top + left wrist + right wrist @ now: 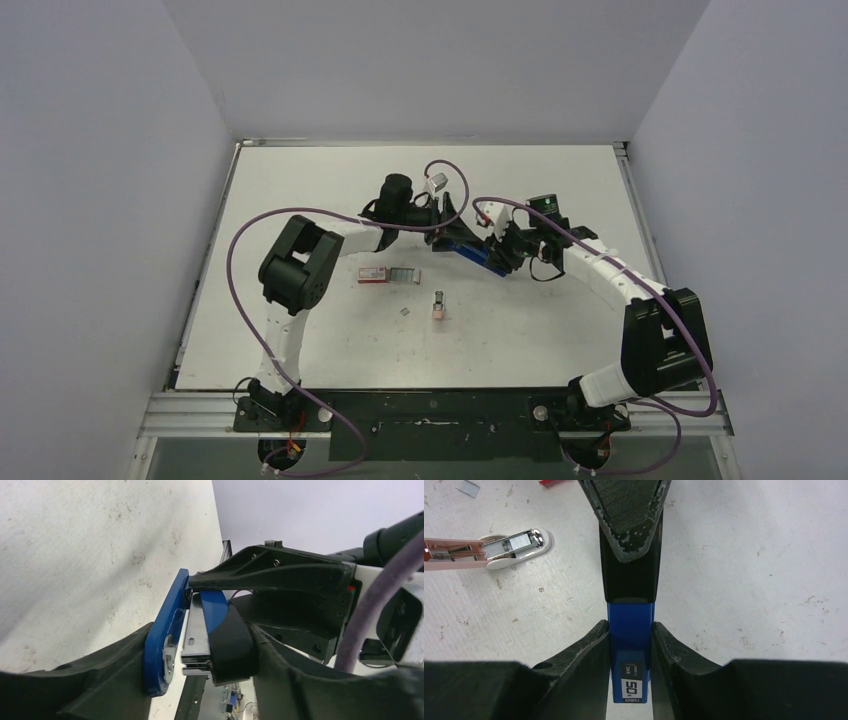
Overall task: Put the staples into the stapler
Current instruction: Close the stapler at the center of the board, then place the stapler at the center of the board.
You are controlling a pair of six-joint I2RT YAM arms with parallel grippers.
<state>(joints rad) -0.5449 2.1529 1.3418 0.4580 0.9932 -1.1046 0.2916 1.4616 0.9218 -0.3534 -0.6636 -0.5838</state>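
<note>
The blue stapler [470, 251] is held above the table's middle, between both grippers. My left gripper [447, 235] is opening around its black-capped end; in the left wrist view [200, 640] the blue plate [167, 630], the silvery metal channel [197, 630] and the black cap [231, 645] sit between the fingers. My right gripper [501, 256] is shut on the blue end [630, 645], with the fingers [589, 650] pressed on both sides. The red-and-white box [373, 274] and grey staple strips [403, 272] lie on the table, left of the stapler.
A small pink block-like tool [438, 305] stands in front of the staples and also shows in the right wrist view [489, 550]. A small loose grey piece [405, 311] lies beside it. Walls enclose the white table on the left, back and right.
</note>
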